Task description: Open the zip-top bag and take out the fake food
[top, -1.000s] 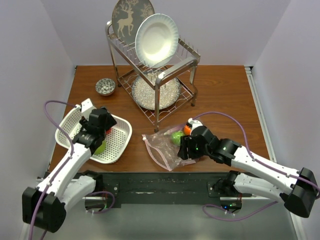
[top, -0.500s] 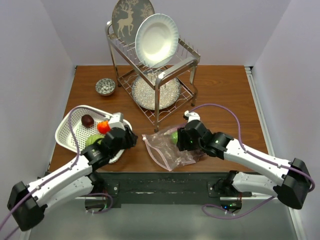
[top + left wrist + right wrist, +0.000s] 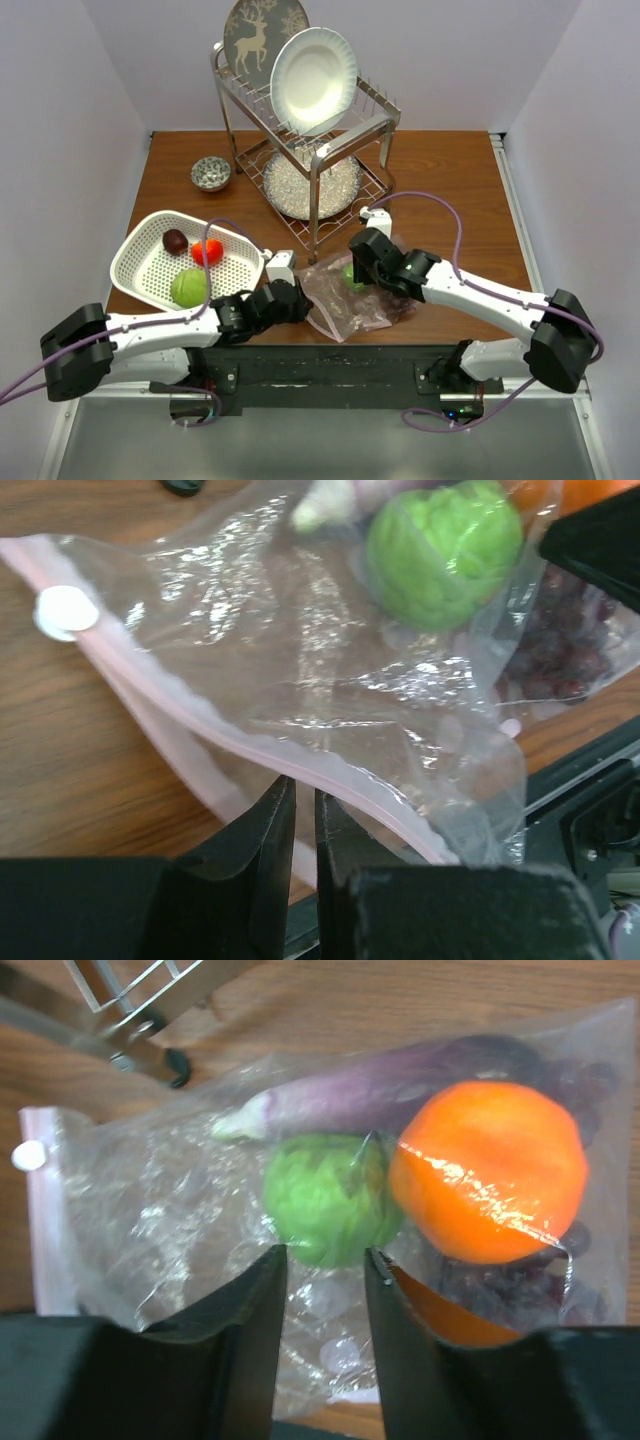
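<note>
1. Nearly shut, the left gripper (image 3: 305, 788) lies low at the near edge of the brown wooden desk (image 3: 450, 190). Its fingers are pressed to a thin slit and are at the pinkish zip strip (image 3: 130, 670) of the crinkly clear plastic zip-top bag (image 3: 250, 650).
2. Over the bag's far side, the right gripper (image 3: 325, 1255) hovers with its fingers partly open and nothing between them. A green cabbage-like plastic ball (image 3: 330, 1200) sits inside the bag just beyond the tips.
3. Touching that ball inside the bag is an orange round plastic fruit (image 3: 490, 1170). A long pale-purple vegetable (image 3: 400, 1085) lies across above both, and dark purple grapes (image 3: 560, 650) lie at the closed end.
4. The bag lies flat on the desk between the two arms, near the foot of the metal dish rack (image 3: 315, 215).
5. Left of the bag, a white perforated plastic basket (image 3: 115, 268) holds a green leafy ball (image 3: 188, 288), a red round fruit (image 3: 207, 251) and a dark purple round piece (image 3: 175, 240).
6. A small patterned bowl (image 3: 211, 173) stands behind the basket.
</note>
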`<move>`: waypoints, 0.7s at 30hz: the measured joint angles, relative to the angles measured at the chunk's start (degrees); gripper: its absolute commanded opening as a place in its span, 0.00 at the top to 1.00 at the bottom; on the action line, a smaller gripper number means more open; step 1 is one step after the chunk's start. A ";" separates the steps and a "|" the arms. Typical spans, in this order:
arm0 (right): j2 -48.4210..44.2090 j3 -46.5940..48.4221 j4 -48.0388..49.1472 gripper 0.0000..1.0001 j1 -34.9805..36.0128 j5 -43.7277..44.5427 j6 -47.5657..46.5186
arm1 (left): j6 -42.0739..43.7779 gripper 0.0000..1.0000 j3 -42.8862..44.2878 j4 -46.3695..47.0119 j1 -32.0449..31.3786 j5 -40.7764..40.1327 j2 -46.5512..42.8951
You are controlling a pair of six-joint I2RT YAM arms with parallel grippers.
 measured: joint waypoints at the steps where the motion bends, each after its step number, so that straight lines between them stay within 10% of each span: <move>1: 0.81 0.20 0.04 0.65 0.00 0.79 0.24 | -0.17 0.82 0.00 1.27 -0.31 0.13 0.72; 11: 6.45 0.72 1.09 0.76 0.04 8.22 4.59 | -1.01 0.77 -0.79 13.20 -2.95 0.52 9.20; 21: 4.13 -3.30 5.84 0.62 0.04 12.44 8.76 | -0.52 0.71 -1.70 19.93 -3.54 0.33 14.23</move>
